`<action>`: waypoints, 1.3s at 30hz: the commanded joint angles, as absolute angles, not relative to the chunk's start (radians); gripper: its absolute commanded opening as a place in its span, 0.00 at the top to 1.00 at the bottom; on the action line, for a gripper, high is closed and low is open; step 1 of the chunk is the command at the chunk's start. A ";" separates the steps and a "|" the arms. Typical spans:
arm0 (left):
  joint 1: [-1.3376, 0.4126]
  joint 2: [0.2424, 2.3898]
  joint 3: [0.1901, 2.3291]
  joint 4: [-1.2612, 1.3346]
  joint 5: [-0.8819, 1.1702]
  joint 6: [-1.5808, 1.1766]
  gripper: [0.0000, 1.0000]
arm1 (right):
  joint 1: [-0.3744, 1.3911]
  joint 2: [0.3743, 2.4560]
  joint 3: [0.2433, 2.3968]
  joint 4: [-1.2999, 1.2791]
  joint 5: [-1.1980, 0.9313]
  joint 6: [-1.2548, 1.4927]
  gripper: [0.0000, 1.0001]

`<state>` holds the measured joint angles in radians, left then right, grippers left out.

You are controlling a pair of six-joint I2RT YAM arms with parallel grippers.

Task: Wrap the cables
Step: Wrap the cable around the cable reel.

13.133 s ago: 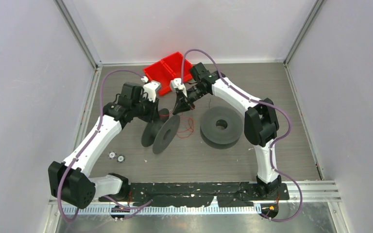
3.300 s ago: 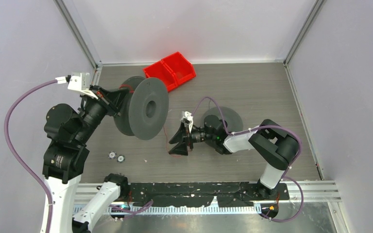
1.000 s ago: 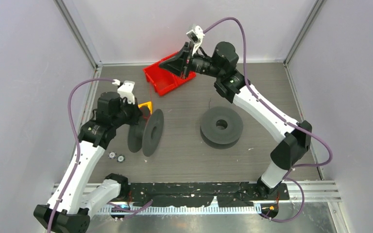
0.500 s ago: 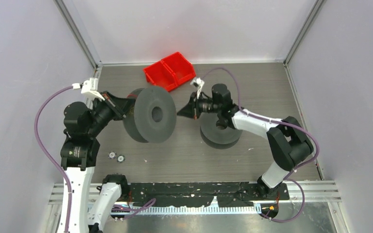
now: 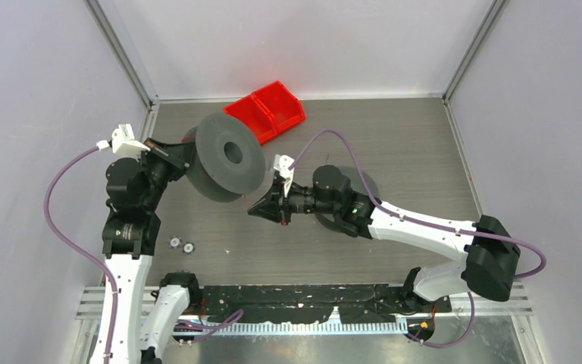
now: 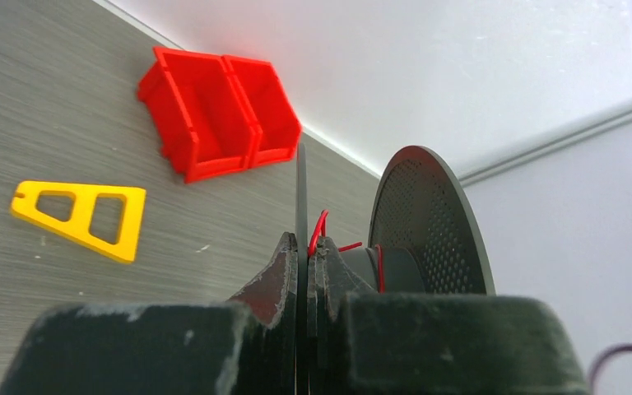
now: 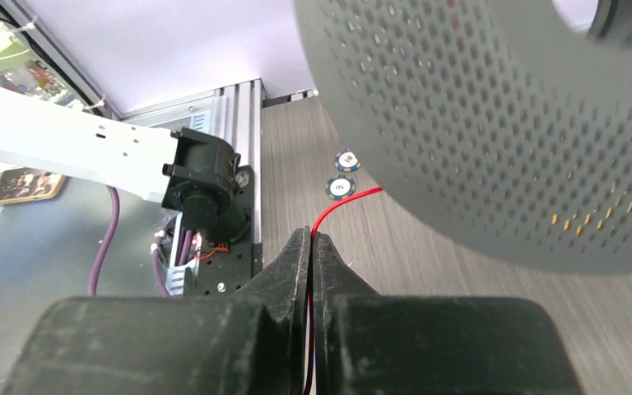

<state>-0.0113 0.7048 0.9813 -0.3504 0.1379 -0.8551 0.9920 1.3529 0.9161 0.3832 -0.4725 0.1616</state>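
A dark grey perforated disc spool (image 5: 227,161) is clamped by its rim in the left claw (image 6: 300,247); thin red wire (image 7: 347,200), pinched in the right claw (image 7: 311,240), is stretched ahead to it

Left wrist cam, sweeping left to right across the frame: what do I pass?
Yellow triangle → red bins → red cable → perforated spool flange.

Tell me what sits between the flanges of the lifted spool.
Red wire lies on the hub, a few strands showing; the perforated flange covers the rest of the hub.
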 commanded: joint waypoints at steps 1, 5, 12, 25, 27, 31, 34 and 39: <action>-0.028 0.748 1.003 -0.284 0.039 -0.775 1.00 | 1.021 1.381 1.087 0.252 -0.368 0.049 0.95; -0.118 0.800 1.009 -0.341 -0.062 -0.672 1.00 | 1.022 1.480 1.253 0.146 -0.359 -0.019 0.95; -0.244 0.871 1.030 -0.448 -0.287 -0.541 1.00 | 1.022 1.577 1.386 0.082 -0.373 -0.060 0.95; -0.290 0.949 1.054 -0.483 -0.158 -0.338 1.00 | 1.011 1.694 1.548 -0.091 -0.394 -0.205 0.94; -0.290 0.945 1.059 -0.494 -0.144 -0.323 1.00 | 1.011 1.688 1.523 -0.082 -0.389 -0.222 0.95; -0.291 0.962 1.057 -0.489 -0.014 -0.168 1.00 | 1.004 1.664 1.520 -0.075 -0.353 -0.275 0.95; -0.290 0.966 1.043 -0.472 0.120 -0.064 1.00 | 0.993 1.663 1.511 -0.033 -0.373 -0.303 0.95; -0.290 0.996 1.062 -0.517 0.321 0.062 1.00 | 0.988 1.682 1.479 0.010 -0.435 -0.455 0.95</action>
